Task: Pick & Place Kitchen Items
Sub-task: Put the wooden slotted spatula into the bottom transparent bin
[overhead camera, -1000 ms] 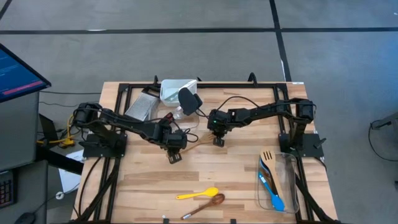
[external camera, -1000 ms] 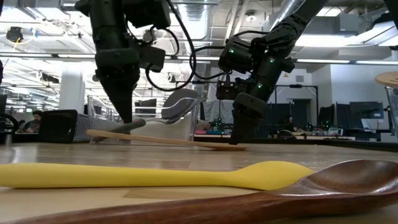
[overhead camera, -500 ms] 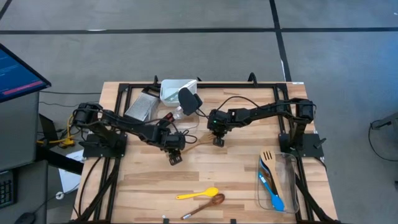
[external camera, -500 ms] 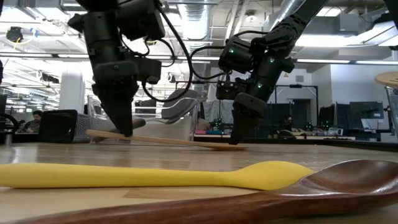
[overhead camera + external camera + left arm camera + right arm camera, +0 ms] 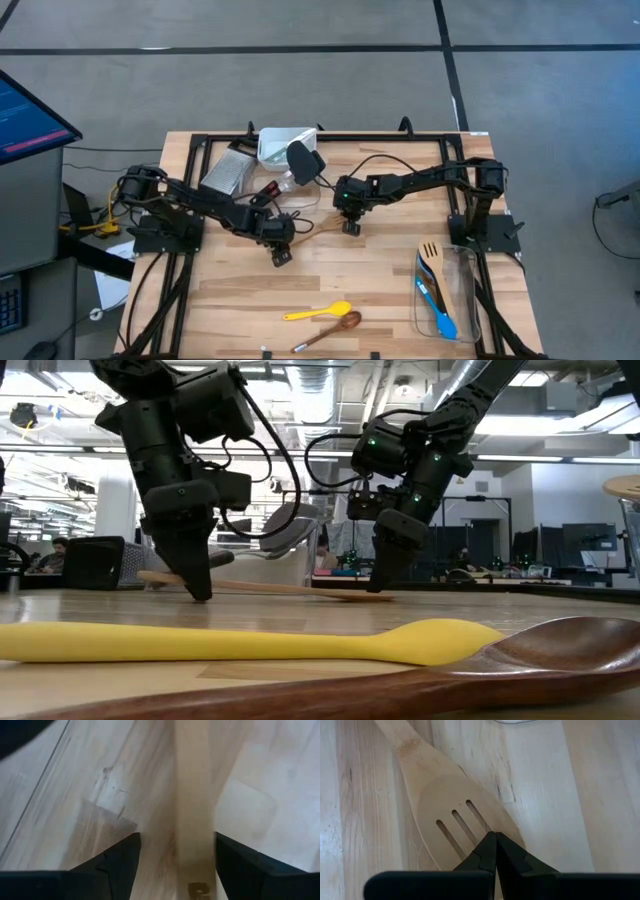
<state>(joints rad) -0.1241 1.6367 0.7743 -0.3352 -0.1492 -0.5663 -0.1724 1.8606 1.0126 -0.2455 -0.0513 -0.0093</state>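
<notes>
Turner (image 5: 457, 827) lies flat on the table (image 5: 380, 280) near its middle, handle running left from the slotted blade, and you have a gripper at each end of it. Your left gripper (image 5: 176, 855) is down over the handle with its jaws spread wide; in the left wrist view the pale handle passes between the two fingers (image 5: 117, 857) without either one pressing it. In the low view that gripper (image 5: 197, 575) stands with its tip at the handle, at table level. Your right gripper (image 5: 495, 847) has its jaws shut tight, holding nothing, with the tips resting on the blade just beside the slots; the low view shows it (image 5: 385, 565) planted on the blade end.

Closer to the near edge you have a yellow spoon (image 5: 318, 312) and a dark wooden spoon (image 5: 330, 329) lying side by side, touching or nearly so. At the near right a clear tub (image 5: 462, 290) holds a slotted wooden utensil (image 5: 431, 256) and a blue spoon (image 5: 437, 310). At the far side, behind the arms, a second tub (image 5: 283, 143) stands upright with a black spatula (image 5: 303, 160) at its mouth, and a flat grey item (image 5: 229, 170) lies to its left.
</notes>
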